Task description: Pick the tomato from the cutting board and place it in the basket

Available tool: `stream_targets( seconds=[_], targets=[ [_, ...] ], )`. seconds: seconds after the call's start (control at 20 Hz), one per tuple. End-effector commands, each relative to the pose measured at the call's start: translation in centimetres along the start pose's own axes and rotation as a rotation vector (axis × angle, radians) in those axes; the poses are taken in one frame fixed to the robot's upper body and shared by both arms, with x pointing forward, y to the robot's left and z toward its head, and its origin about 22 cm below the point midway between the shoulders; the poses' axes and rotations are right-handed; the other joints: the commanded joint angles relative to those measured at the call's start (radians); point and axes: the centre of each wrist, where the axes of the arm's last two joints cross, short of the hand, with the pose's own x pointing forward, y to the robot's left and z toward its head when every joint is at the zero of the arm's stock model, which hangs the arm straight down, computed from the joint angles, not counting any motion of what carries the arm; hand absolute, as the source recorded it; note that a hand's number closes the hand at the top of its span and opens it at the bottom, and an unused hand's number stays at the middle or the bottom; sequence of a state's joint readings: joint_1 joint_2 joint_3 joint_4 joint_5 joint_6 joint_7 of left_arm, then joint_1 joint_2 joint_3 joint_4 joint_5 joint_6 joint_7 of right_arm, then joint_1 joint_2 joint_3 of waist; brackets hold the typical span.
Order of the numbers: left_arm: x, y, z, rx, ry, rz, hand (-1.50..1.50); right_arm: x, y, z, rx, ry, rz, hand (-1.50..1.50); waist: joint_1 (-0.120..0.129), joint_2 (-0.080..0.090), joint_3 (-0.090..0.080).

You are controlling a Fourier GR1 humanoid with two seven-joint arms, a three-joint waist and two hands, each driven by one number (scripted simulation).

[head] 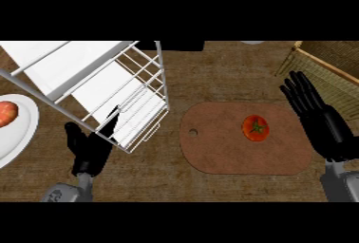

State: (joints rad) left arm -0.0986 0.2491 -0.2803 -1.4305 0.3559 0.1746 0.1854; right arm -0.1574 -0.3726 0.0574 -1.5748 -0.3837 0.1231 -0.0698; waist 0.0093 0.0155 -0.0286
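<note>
On the cutting board [242,142], centre-right, your tomato [255,127] lies ungrasped. Right hand [316,118] hovers beside it, fingers straight and spread. Approach step; next, close round it, then carry to basket [329,61].

You see a glossy tomato [255,128] on a matt, smooth cutting board [231,152]. Beside it: a woven wicker basket [329,61], a white wire rack [140,90] and a rough, grainy worktop [175,185].

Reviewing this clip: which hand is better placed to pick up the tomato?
The right hand. It is open beside the cutting board, close to the tomato and next to the basket. The left hand sits across the counter by the white wire rack.
</note>
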Motion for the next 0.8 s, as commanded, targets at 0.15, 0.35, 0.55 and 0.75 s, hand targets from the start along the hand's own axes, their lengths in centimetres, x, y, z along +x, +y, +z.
stream_targets(
  seconds=[0.15,0.35,0.55,0.75],
  targets=[
    [2.5,2.6,1.9,0.153,-0.236,-0.054,0.0,0.1,-1.4,2.7,-0.502,-0.105,0.19,1.5,-0.052,-0.048,0.024],
    [2.8,2.1,2.3,0.151,-0.315,-0.083,0.0,0.5,1.2,1.9,-0.556,-0.253,0.416,1.5,-0.009,-0.043,0.021],
    [2.1,0.6,2.4,0.13,-0.329,-0.083,0.0,-2.5,4.5,1.2,-0.758,-0.177,0.485,-1.5,0.037,-0.025,0.02],
    [2.2,0.8,2.3,0.147,-0.342,-0.091,0.0,-4.9,5.1,2.2,-1.043,-0.084,0.561,-1.5,0.013,-0.023,0.015]
  ],
)
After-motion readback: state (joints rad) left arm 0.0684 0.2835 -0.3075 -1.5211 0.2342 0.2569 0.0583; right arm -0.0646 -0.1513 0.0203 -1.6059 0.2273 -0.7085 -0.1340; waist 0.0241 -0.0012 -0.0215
